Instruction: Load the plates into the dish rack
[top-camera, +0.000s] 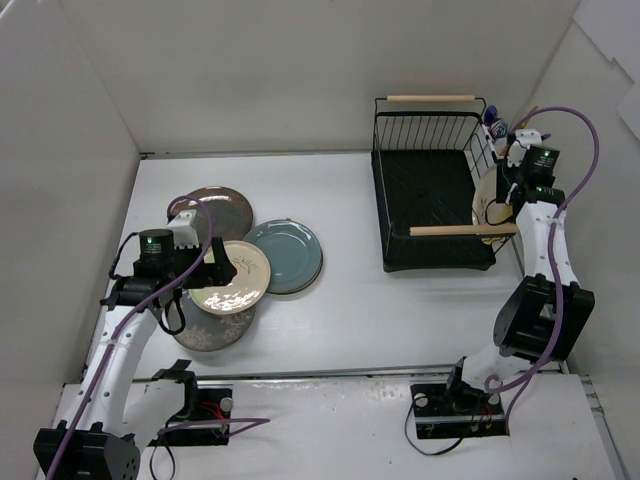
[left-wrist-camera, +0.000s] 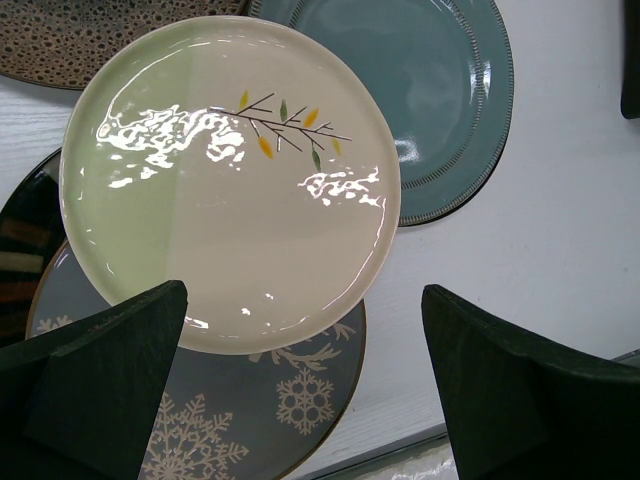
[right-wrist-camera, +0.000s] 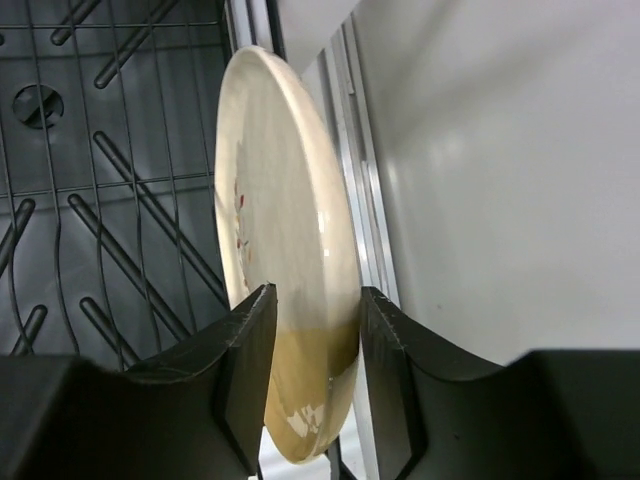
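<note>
From overhead, the rack (top-camera: 425, 195) sits at about 2 o'clock on the table (top-camera: 380, 300), and the loose plates are heaped at about 9 o'clock.

My right gripper (right-wrist-camera: 318, 300) is at the rack's 3 o'clock side. A cream plate (right-wrist-camera: 285, 200) stands on edge there between its two fingers. The fingers sit right at the plate's faces, but I cannot tell whether they are pinching it or only flanking it. The plate's lower edge drops out of sight between the fingers, so I can't tell what it rests on.

My left gripper (left-wrist-camera: 303, 300) is spread wide with nothing between the fingers. It hangs over the heap, above a cream-and-green plate with a twig pattern (left-wrist-camera: 230, 200). That plate lies on top of the others:
- the brown speckled plate (top-camera: 215, 208) is at its 12 o'clock
- the teal plate (top-camera: 284, 256) is at its 2 o'clock
- the grey snowflake plate (left-wrist-camera: 290, 400) is at its 6 o'clock

All four lie flat and overlapping — well apart from the rack.
</note>
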